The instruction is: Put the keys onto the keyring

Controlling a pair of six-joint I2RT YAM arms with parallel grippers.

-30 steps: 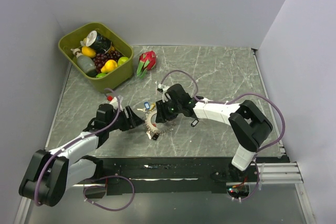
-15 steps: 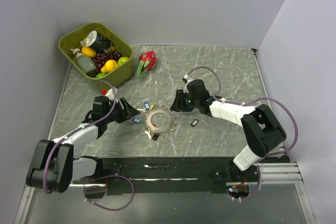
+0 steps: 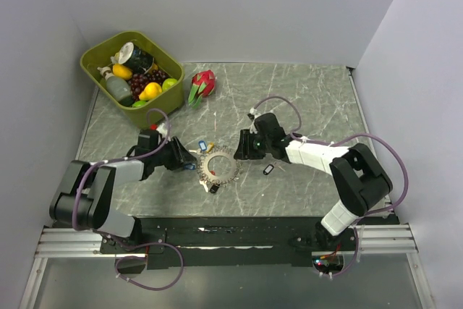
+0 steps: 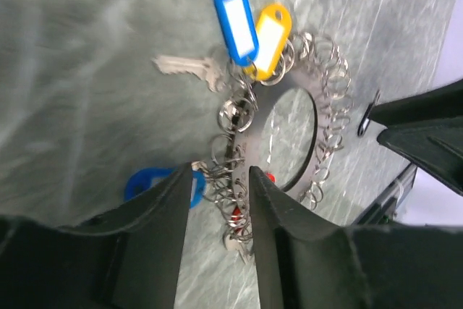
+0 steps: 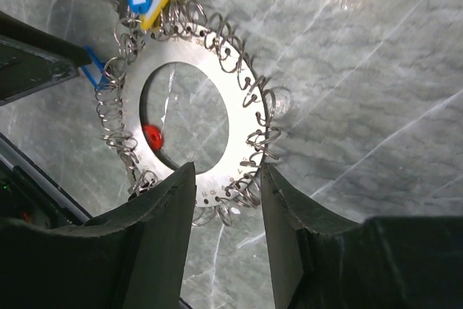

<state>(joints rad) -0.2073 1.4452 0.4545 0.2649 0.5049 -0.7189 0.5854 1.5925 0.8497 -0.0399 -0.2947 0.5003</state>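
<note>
The keyring [image 3: 219,166] lies flat on the marble table, a silvery disc fringed with small split rings. Blue [image 4: 235,16] and yellow [image 4: 269,34] tagged keys hang at its far side, and a bare silver key [image 4: 189,69] lies there too. Another blue tag [image 4: 148,182] lies by my left finger. A red piece [image 5: 152,135] shows inside the ring. A black-tagged key [image 3: 268,169] lies loose to the right. My left gripper [image 4: 221,179] is open, its jaws astride the ring's left rim. My right gripper [image 5: 228,179] is open astride the keyring's [image 5: 231,99] right rim.
A green bin [image 3: 155,112] of fruit and bottles stands at the back left. A dragon fruit [image 3: 203,83] lies beside it. A small dark piece [image 3: 212,187] lies at the ring's near edge. Grey walls close in on both sides.
My right gripper pulled back off the ring to the right, then came back to its right rim. My left arm drew back, then reached in to the ring's left rim.
</note>
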